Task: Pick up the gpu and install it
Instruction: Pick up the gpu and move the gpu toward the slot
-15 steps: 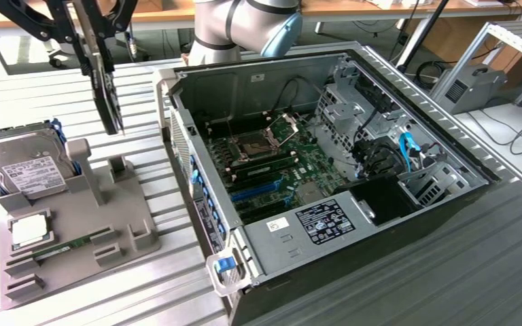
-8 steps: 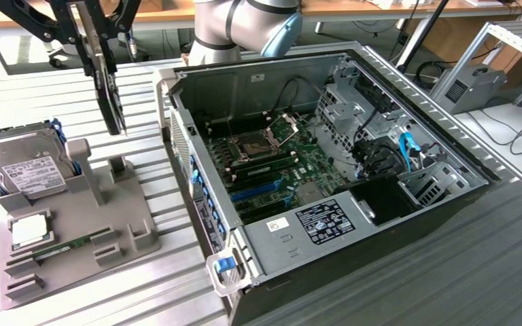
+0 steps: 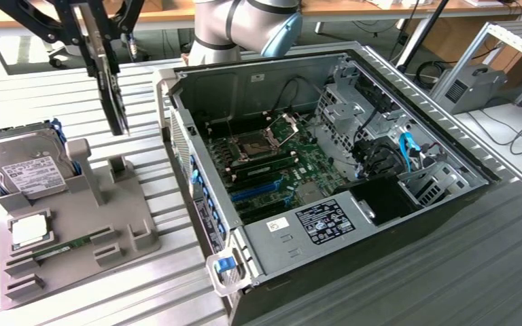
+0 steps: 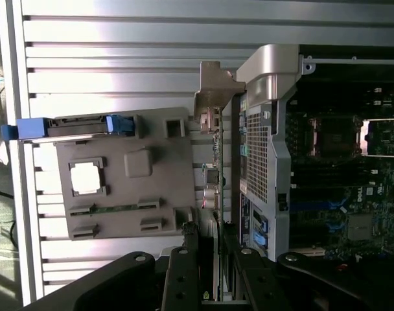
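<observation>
The gpu (image 3: pixel 116 102) is a thin black card seen edge-on, hanging upright in the air above the grey holder tray (image 3: pixel 134 224), at the exterior view's left. My gripper (image 3: pixel 107 47) is shut on its upper part. In the wrist view the gpu (image 4: pixel 217 162) runs out from between the black fingers (image 4: pixel 184 272) of my gripper (image 4: pixel 216 265), with its silver bracket (image 4: pixel 216 87) at the far end. It hangs just outside the open computer case (image 3: pixel 166 81), beside the case's perforated wall (image 4: pixel 258 162). The motherboard (image 3: pixel 274 163) with blue slots (image 3: pixel 256 190) lies inside the case.
On the grey tray, a silver hard drive with a white label (image 3: pixel 25 166) leans in blue clips. A square processor chip (image 3: pixel 30 231) and a green memory stick (image 3: pixel 66 246) lie near it. The arm's base (image 3: pixel 234 27) stands behind the case. Cables and a drive cage (image 3: pixel 397 156) fill the case's far side.
</observation>
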`<action>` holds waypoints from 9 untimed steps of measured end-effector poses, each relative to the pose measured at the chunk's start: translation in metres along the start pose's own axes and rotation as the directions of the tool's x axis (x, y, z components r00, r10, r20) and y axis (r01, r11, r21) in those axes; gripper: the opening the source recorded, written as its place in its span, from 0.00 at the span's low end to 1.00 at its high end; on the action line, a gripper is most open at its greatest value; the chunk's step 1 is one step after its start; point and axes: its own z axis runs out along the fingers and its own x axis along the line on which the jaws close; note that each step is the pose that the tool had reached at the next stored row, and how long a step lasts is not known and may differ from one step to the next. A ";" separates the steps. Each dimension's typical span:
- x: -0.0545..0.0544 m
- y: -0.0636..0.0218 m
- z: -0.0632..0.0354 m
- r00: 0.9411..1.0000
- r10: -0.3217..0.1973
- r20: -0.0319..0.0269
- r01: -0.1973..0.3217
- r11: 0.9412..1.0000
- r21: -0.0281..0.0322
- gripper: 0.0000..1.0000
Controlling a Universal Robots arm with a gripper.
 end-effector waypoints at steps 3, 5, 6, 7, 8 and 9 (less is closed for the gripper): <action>-0.001 0.0000 0.0006 1.000 0.000 0.000 0.000 1.000 0.000 0.26; -0.001 0.0000 0.0009 1.000 0.000 0.000 0.000 1.000 0.000 0.26; -0.002 0.0000 0.0010 1.000 0.000 0.000 0.000 1.000 0.000 0.26; -0.002 0.0000 0.0011 1.000 0.000 0.000 0.000 1.000 0.000 0.26; -0.002 0.0000 0.0012 1.000 0.000 0.000 0.000 1.000 0.000 0.26; -0.003 0.0001 0.0014 1.000 0.000 0.000 0.000 1.000 0.000 0.26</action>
